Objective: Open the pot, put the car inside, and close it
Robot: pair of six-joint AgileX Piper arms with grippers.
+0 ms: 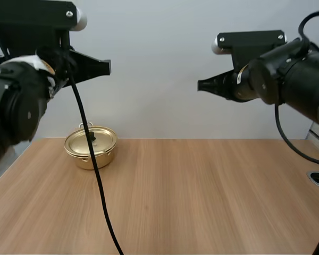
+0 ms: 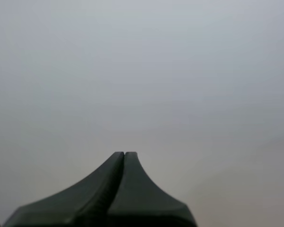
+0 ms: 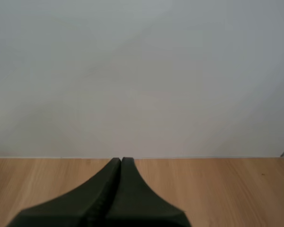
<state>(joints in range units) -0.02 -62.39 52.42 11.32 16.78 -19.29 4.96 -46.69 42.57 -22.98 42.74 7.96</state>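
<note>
So all done: pot [image 1: 89,154] lid [image 1: 90,139] on, my left claw [image 2: 124,153], right claw [image 3: 120,160] clenched empty, aloft; no steps left.

right gripper [image 3: 121,160] | fingers [image 3: 138,191] together, one dark wedge, apparently holding nothing | wooden table [image 3: 222,189] beneath

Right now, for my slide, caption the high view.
Shut, the left gripper and right gripper hang above the table; the lidded gold pot sits far left.

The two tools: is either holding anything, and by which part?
Nothing is held. The left tool and the right tool are both shut on nothing, up above the table; the pot sits apart, lid on.
</note>
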